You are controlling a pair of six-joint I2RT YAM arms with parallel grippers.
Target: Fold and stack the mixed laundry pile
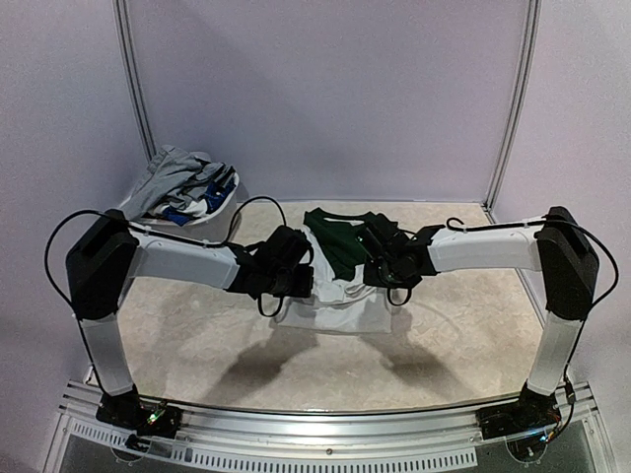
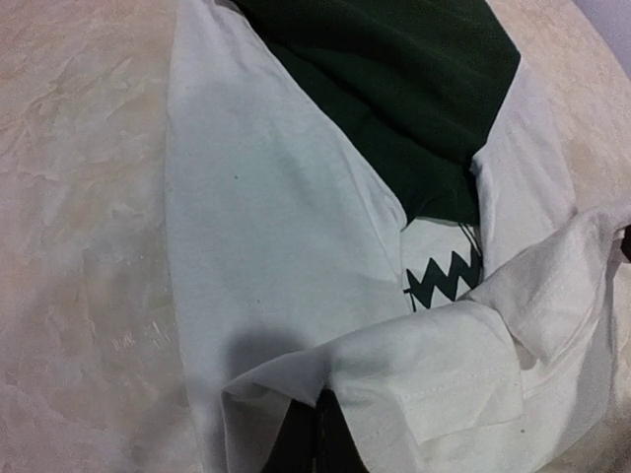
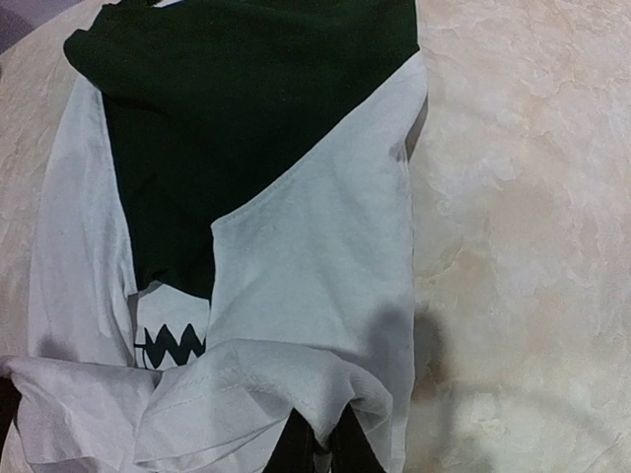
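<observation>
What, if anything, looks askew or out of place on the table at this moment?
On the white T-shirt, the bottom hem is bunched where the left end effector and right end effector pinch it, so the fold looks uneven. Other garments overflow the basket, far left.

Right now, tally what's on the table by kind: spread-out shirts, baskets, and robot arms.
white-and-green T-shirt, spread out: 1
laundry basket: 1
robot arms: 2, left arm, right arm
basket clothes: too jumbled to count
Total counted: 4

White T-shirt (image 1: 340, 313) lies centre, dark green sleeves folded inward, near hem bunched and lifted. Rest of pile (image 1: 182, 182): grey, blue plaid, white pieces heaped at 10 o'clock.
</observation>
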